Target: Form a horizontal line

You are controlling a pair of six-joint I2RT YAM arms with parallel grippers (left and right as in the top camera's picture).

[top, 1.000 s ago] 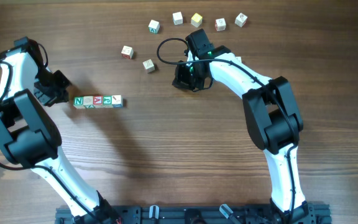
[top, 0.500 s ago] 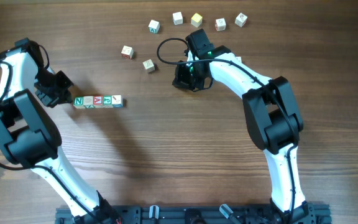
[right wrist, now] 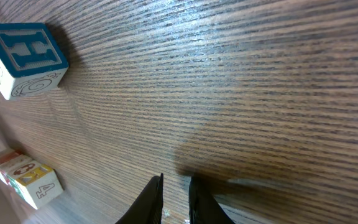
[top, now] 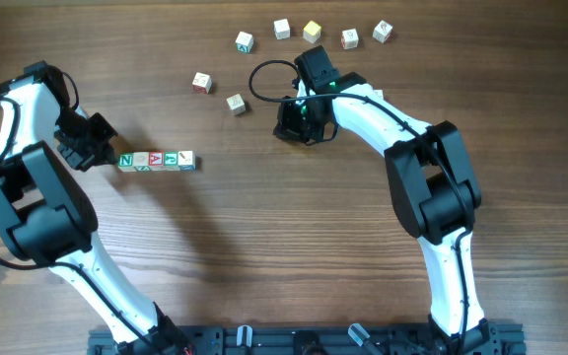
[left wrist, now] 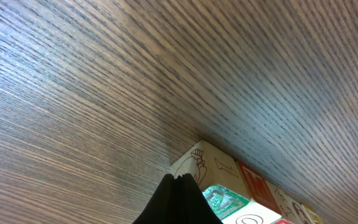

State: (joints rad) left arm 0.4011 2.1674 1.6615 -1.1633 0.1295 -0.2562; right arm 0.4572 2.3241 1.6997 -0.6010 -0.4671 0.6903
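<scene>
A green N is showing on the leftmost cube in the horizontal line, seen from overhead, while coloured markings are showing on the four cubes after it; in the left wrist view a thin 1 is appearing on that cube's side; in the right wrist view a blue H is topping a loose cube and a yellow-faced cube is displaying a 4

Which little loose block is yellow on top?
The small yellow-topped wooden cube, the middle one in the far row of five loose cubes. The whitish cubes beside it have pale tops with coloured markings.
</scene>
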